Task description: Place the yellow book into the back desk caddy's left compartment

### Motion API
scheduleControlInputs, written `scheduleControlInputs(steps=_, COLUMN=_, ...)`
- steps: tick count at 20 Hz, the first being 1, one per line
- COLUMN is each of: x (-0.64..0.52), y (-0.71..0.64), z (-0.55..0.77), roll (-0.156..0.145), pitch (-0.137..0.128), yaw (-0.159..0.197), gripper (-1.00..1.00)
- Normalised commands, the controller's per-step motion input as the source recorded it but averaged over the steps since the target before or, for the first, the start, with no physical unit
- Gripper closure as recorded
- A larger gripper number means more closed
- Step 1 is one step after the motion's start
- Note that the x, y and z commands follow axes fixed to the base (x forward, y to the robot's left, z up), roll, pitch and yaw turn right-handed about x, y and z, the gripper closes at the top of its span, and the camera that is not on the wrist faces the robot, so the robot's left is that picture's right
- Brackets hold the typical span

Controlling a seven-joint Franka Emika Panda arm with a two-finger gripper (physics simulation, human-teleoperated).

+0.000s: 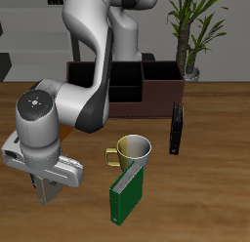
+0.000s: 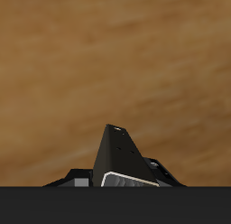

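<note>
Back desk caddy (image 1: 146, 88), long and dark, sits behind the mug (image 1: 132, 149), contents hidden by the arm. Green book (image 1: 127, 192) leans just before the mug; gripper (image 1: 47, 190) low beside it, finger state unclear. Yellow book not visible.

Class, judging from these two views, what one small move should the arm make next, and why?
Probably raise the tool a little to widen the wrist view. It hangs low near the front edge of the table, far from the back desk caddy. The wrist view shows mostly bare wood, and neither view shows a yellow book, just a green book nearby.
</note>
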Motion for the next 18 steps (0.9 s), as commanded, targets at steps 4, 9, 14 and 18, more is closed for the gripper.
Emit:
scheduleControlInputs(steps=4, x=-0.02, y=0.17, z=0.38, roll=0.002, pitch=-0.039, yaw=0.004, gripper=1.0)
scheduleControlInputs(steps=9, x=-0.13, y=0.27, z=0.65, roll=0.004, pitch=-0.059, yaw=0.022, gripper=1.0)
scheduleControlInputs(steps=14, x=-0.16, y=0.22, z=0.59, roll=0.008, pitch=-0.04, yaw=0.048, gripper=1.0)
scheduleControlInputs(steps=18, x=-0.33, y=0.25, z=0.59, roll=0.01, pitch=-0.078, yaw=0.065, gripper=1.0)
